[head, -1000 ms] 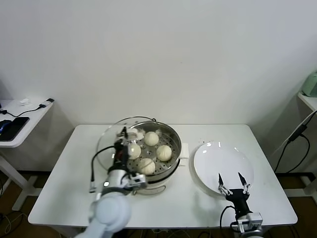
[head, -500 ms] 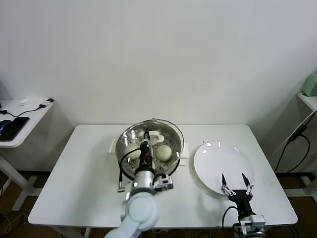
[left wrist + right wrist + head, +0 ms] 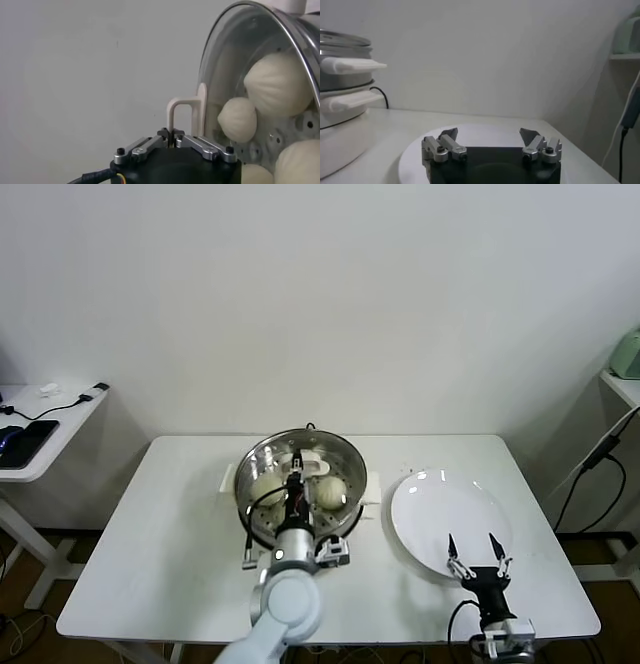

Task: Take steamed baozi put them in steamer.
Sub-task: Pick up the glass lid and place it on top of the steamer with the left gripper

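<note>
Four steamed baozi point(image 3: 278, 85) in steamer point(image 3: 345, 459), glass lid point(image 3: 227, 60) on, left tool point(image 3: 297, 471) gripping its handle point(image 3: 181, 117)

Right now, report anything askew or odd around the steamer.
Nothing is spilled or damaged. The left tool is shut on the round glass lid's handle, holding the lid over the shiny steel steamer; cream-white buns sit inside.
</note>
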